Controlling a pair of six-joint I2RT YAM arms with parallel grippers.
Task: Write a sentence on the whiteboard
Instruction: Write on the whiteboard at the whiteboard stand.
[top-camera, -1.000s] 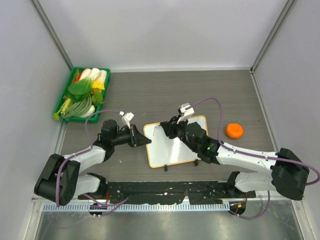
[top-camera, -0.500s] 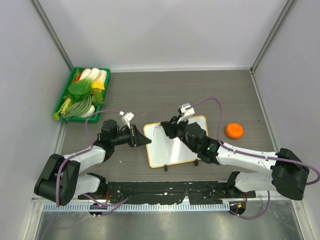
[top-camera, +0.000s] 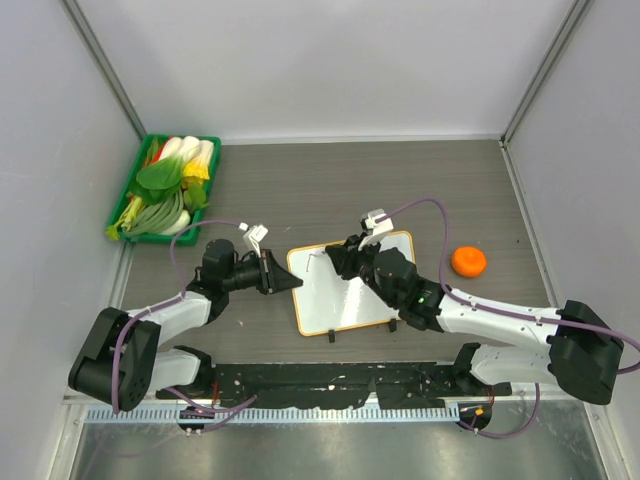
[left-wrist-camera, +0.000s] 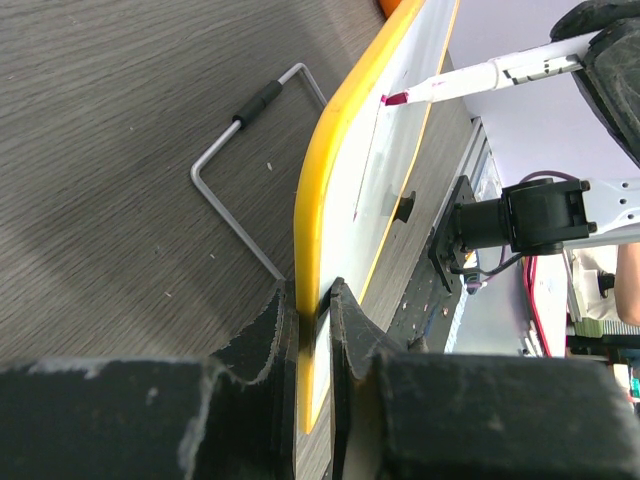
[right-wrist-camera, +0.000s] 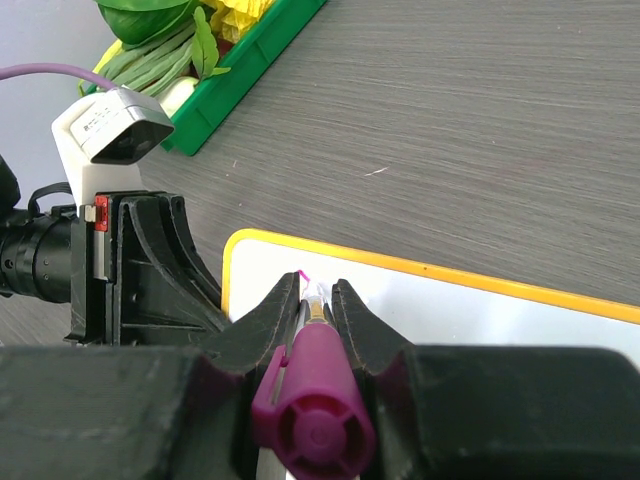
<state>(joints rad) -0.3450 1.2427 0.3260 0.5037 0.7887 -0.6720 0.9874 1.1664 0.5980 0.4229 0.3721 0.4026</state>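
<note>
The whiteboard (top-camera: 345, 290) sits on the desk (top-camera: 400, 180) at centre, between the two arms, its long sides slightly skewed to the desk edge. Two black clip feet (top-camera: 330, 337) show at its near side.

Left end effector (top-camera: 290, 278): pinching the orange frame at the board's left edge, one finger on each face (best seen in the left wrist view).

Right end effector (right-wrist-camera: 318, 300): pressed together on a marker (left-wrist-camera: 480, 75) with a purple rear cap. The purple tip meets the white surface near the far left corner.

Of the sentence, only a short pink stroke (right-wrist-camera: 303, 275) shows beside the tip.

A bent metal wire (left-wrist-camera: 245, 110) stand props the board from behind. A green tray (top-camera: 127, 190) of vegetables occupies the far left corner. An orange (top-camera: 468, 261) rests to the right, apart from the board.
</note>
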